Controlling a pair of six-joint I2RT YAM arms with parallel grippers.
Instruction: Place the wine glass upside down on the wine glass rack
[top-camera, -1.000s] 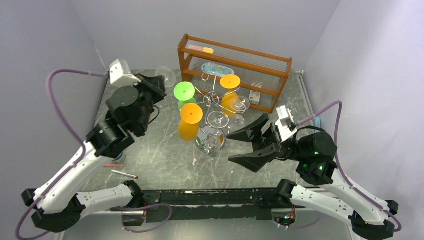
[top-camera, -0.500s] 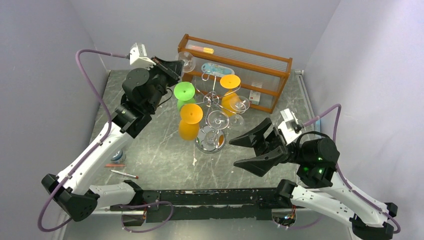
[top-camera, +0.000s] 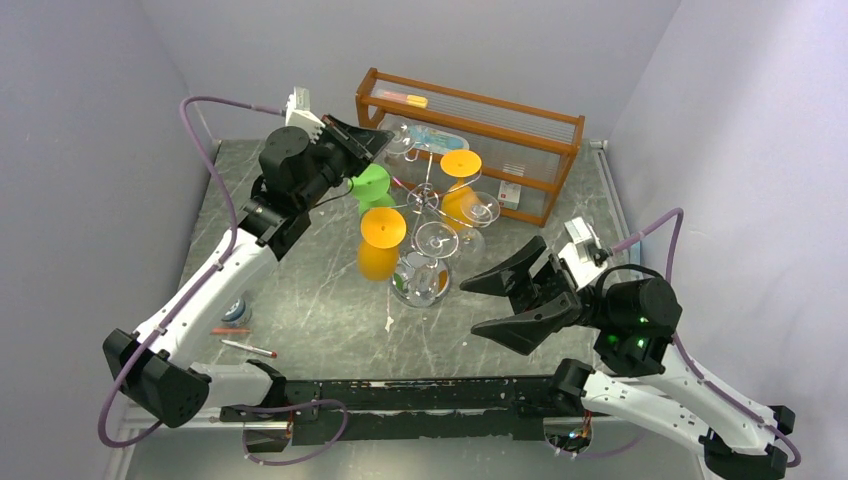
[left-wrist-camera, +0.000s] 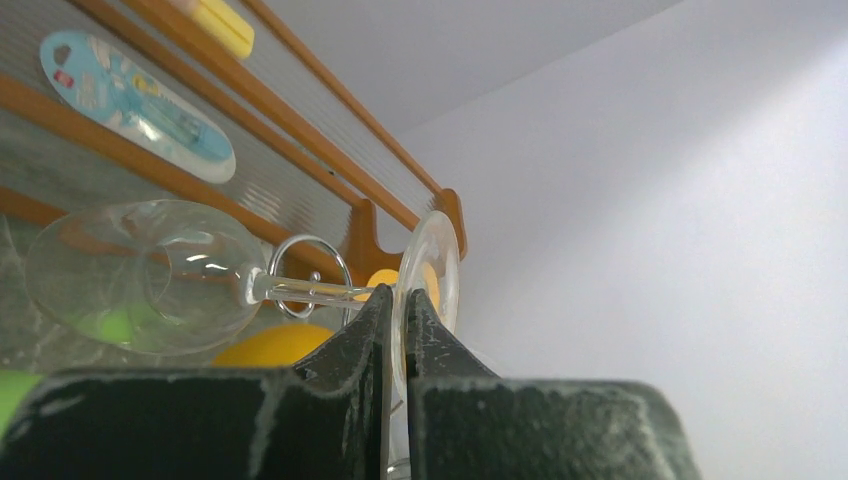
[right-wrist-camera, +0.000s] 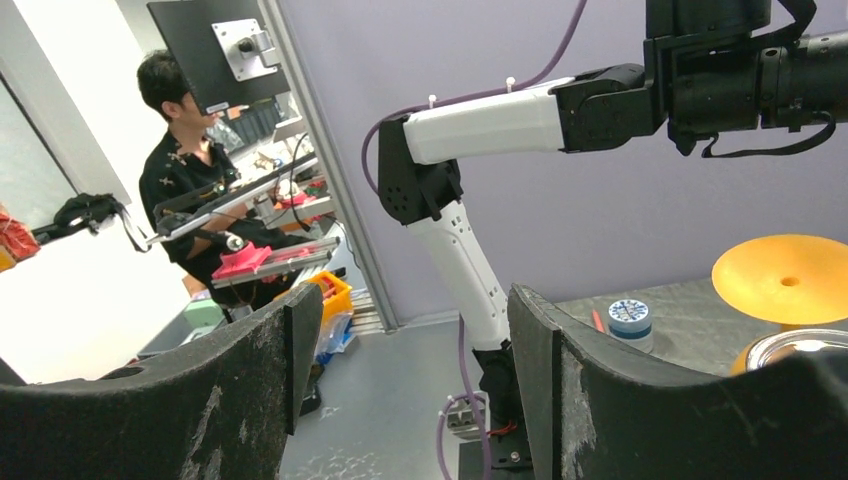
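My left gripper (top-camera: 383, 140) is raised at the back, just left of the wine glass rack (top-camera: 424, 196), a chrome wire tree on a shiny round base. It is shut on the foot of a clear wine glass (top-camera: 402, 132). In the left wrist view the glass lies sideways: its foot (left-wrist-camera: 432, 262) is pinched in my left gripper (left-wrist-camera: 397, 296) and its bowl (left-wrist-camera: 140, 275) points left. A chrome curl of the rack (left-wrist-camera: 292, 245) shows behind the stem. My right gripper (top-camera: 470, 307) hangs open and empty right of the rack's base, and nothing lies between its fingers (right-wrist-camera: 300, 350).
Green (top-camera: 370, 181), orange (top-camera: 383, 228) and clear (top-camera: 435, 240) glasses hang upside down on the rack. A brown wooden shelf unit (top-camera: 520, 110) stands behind it. A small round tin (top-camera: 237, 312) and pens (top-camera: 248, 347) lie at the left front.
My left arm has swung from the back left corner rightward to the rack, carrying the clear glass. My right gripper has drawn back slightly toward the front, still open.
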